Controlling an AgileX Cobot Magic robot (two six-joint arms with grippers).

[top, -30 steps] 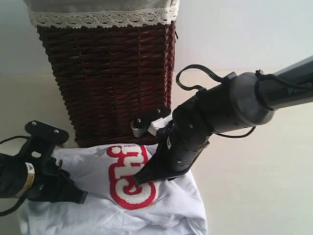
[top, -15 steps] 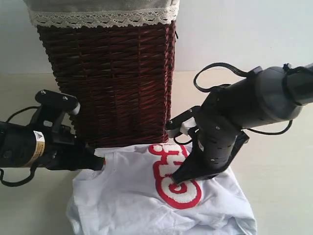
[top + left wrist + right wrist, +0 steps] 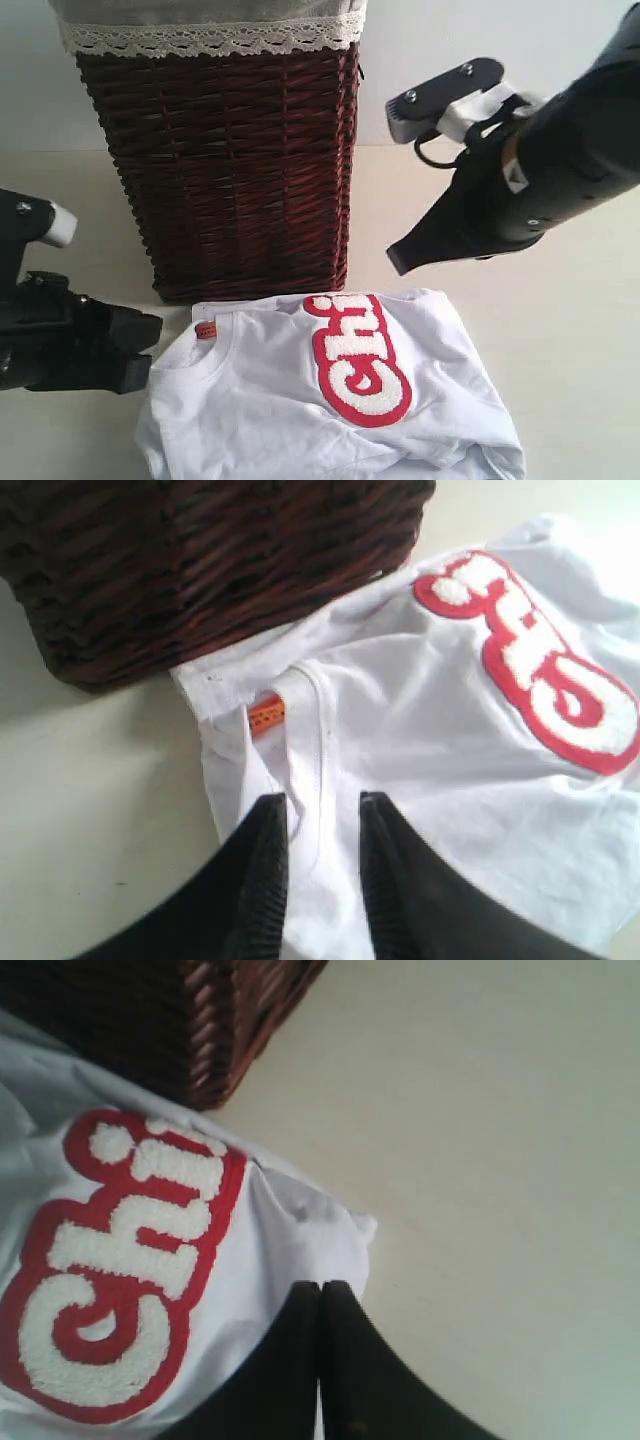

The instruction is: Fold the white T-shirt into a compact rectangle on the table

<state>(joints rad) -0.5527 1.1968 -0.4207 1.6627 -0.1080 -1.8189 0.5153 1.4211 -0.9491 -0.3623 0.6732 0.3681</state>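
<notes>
The white T-shirt [image 3: 300, 400] lies crumpled but spread on the table [image 3: 570, 340] in front of the basket, its red-outlined lettering [image 3: 360, 360] facing up and its orange neck tag [image 3: 207, 331] at the left. My left gripper [image 3: 143, 348] hangs in the air just left of the shirt's collar. In the left wrist view it [image 3: 322, 802] is open, with the collar [image 3: 310, 720] showing through the gap and nothing pinched. My right gripper [image 3: 398, 260] hangs in the air above the shirt's right side. It [image 3: 322, 1286] is shut and empty over a shirt corner [image 3: 340, 1230].
A tall dark wicker basket [image 3: 230, 170] with a lace-trimmed cream liner [image 3: 200, 38] stands directly behind the shirt, touching its far edge. Bare table [image 3: 500, 1160] stretches to the right of the shirt and basket. The shirt's near edge reaches the bottom of the exterior view.
The shirt was dragged to the right and now lies still. My right gripper has lifted off the lettering, up and to the right. My left gripper has drawn back and up.
</notes>
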